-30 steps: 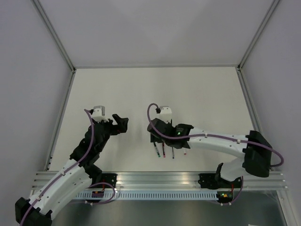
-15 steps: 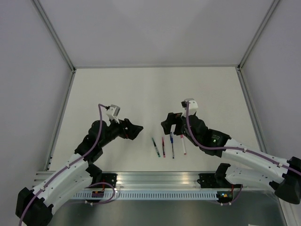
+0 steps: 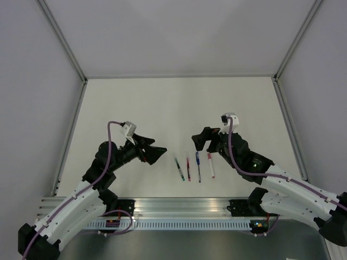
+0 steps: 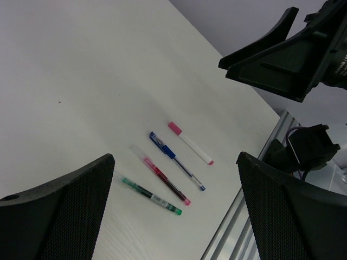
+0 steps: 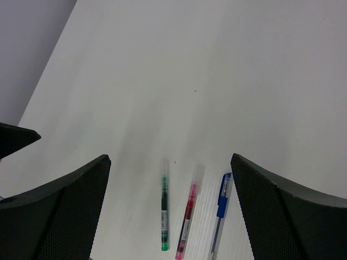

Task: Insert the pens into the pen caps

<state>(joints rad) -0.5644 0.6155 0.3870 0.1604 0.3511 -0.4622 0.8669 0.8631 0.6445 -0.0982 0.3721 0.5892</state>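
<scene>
White tabletop (image 3: 162, 103) carries four pens in a row close to its near edge, about midway along it. They lie side by side without touching, each running roughly from near to far: the green pen (image 3: 179, 169) on the left, then the red pen (image 3: 188, 168), the blue pen (image 3: 198, 167) and the white pen (image 3: 210, 166). In the left wrist view the white one shows a pink far end. Whether the caps are seated I cannot tell.

The left arm climbs from its base with the elbow bent and the forearm reaching in toward the middle. The left gripper (image 3: 155, 154) is held off the surface just left of the row, aimed right. The right arm mirrors it, and the right gripper (image 3: 199, 140) points left just past the pens' far ends. Both sets of jaws are spread wide with nothing between them, and neither touches a pen.
</scene>
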